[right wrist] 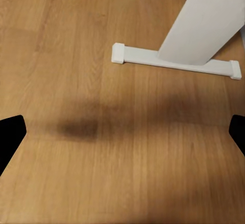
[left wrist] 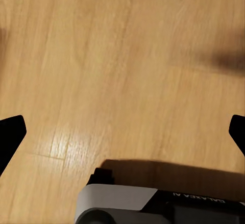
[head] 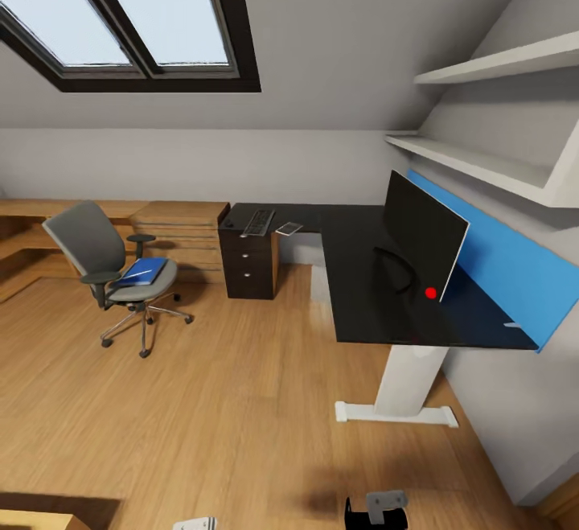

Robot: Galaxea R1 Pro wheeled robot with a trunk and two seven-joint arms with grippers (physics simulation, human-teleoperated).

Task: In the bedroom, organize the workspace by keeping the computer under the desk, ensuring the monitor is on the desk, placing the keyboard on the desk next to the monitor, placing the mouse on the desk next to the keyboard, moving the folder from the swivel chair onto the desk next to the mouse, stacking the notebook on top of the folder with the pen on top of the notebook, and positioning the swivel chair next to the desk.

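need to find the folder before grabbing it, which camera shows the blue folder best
The head view: the blue folder lies flat on the seat of the swivel chair, out on the wood floor away from the desk. The left wrist view looks down on floorboards, the right wrist view on floorboards and the desk's white foot.

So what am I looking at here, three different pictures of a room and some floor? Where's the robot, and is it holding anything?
It is a simulated wheeled robot with two arms. The big picture comes from a camera on its head, looking over an attic bedroom. There is a black desk with a monitor, a keyboard and a small grey notebook on it. A grey swivel chair stands apart from the desk, a blue folder on its seat. The other two pictures come from cameras at each wrist, aimed at the wood floor; one shows the desk's white leg. The dark tips at the edges are its fingers, spread open and holding nothing.
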